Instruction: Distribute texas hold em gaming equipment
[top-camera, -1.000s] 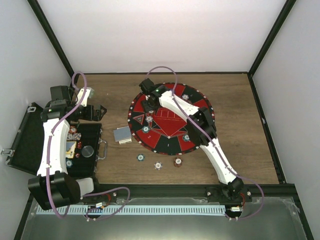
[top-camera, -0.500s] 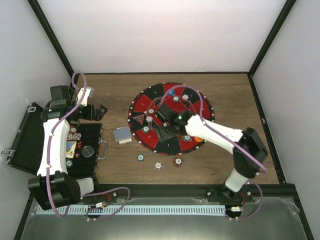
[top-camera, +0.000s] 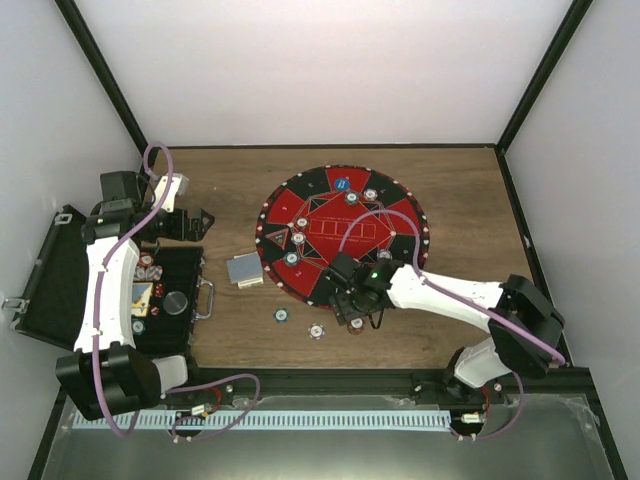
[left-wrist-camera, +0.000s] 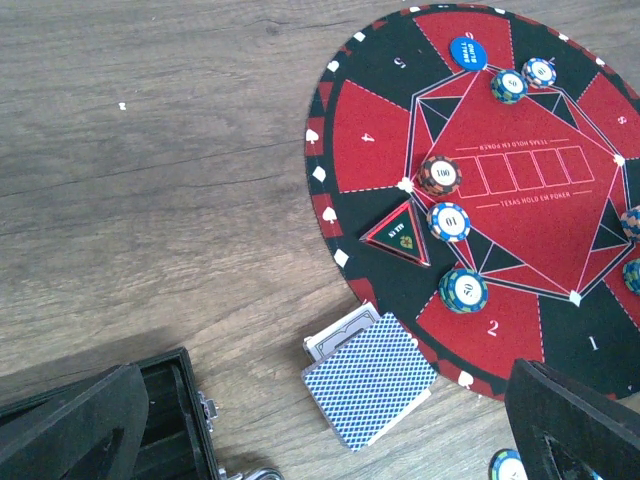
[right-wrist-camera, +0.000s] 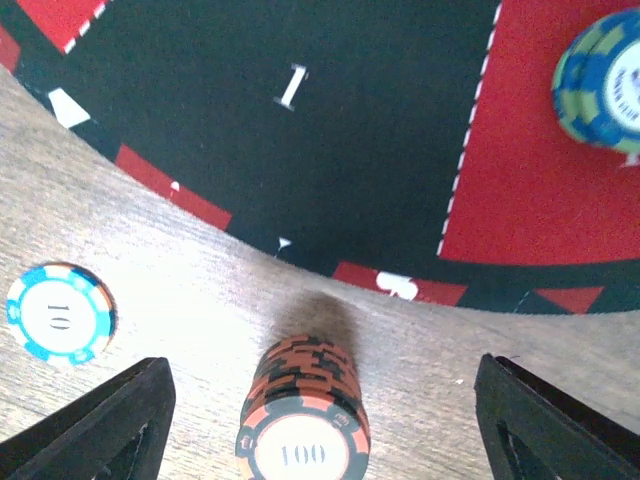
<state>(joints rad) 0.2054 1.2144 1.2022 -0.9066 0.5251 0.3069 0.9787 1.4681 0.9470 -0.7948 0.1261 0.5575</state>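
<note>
Right gripper (right-wrist-camera: 318, 410) spread wide, holding nothing, straddling the 100 chip stack (right-wrist-camera: 303, 425). The stack sits centred between the fingers, on bare wood just short of the mat (right-wrist-camera: 300, 150) edge, with slot 1 straight beyond. Left gripper (top-camera: 195, 222) also open, well off by the case (top-camera: 45, 285).

Seen from above, my right gripper (top-camera: 354, 315) overlaps the red chip stack (top-camera: 356, 324) on the bench, hiding its far side. In my right wrist view, the picture's bottom edge cuts off that stack's lower rim, and the right edge clips the blue-green chip (right-wrist-camera: 605, 85). What lies inside the open case (top-camera: 45, 285) is too small to tell.
</note>
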